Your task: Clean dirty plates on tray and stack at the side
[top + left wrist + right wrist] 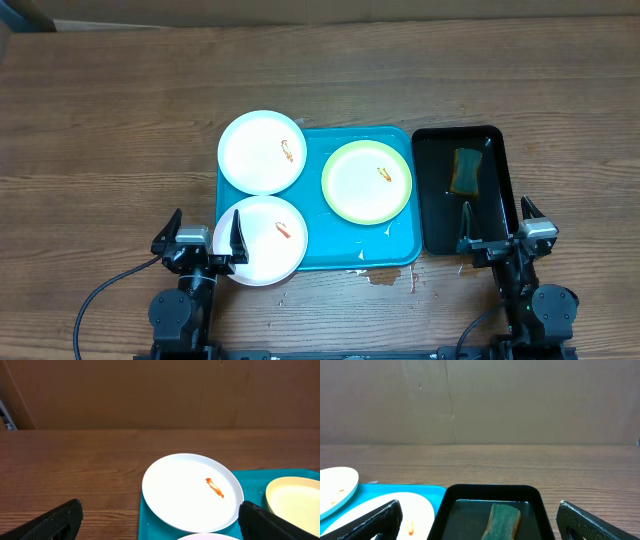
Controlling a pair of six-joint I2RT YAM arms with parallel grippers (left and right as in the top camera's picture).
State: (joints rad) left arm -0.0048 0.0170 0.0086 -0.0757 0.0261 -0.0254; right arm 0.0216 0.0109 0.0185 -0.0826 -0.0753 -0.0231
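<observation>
Three plates rest on the turquoise tray [385,247]. A white plate [261,151] with an orange smear overhangs its far left corner; it also shows in the left wrist view [190,492]. A second white plate [265,243] with a smear overhangs the near left edge. A green-rimmed plate [366,182] with a smear lies at the tray's right. My left gripper [205,232] is open and empty at the near left, by the near white plate. My right gripper [497,225] is open and empty over the near end of the black tray [430,190].
The black tray holds a green-and-yellow sponge [466,170] in shallow water; the sponge also shows in the right wrist view [503,521]. Small wet spots [385,277] lie on the wooden table in front of the turquoise tray. A cardboard wall stands behind the table.
</observation>
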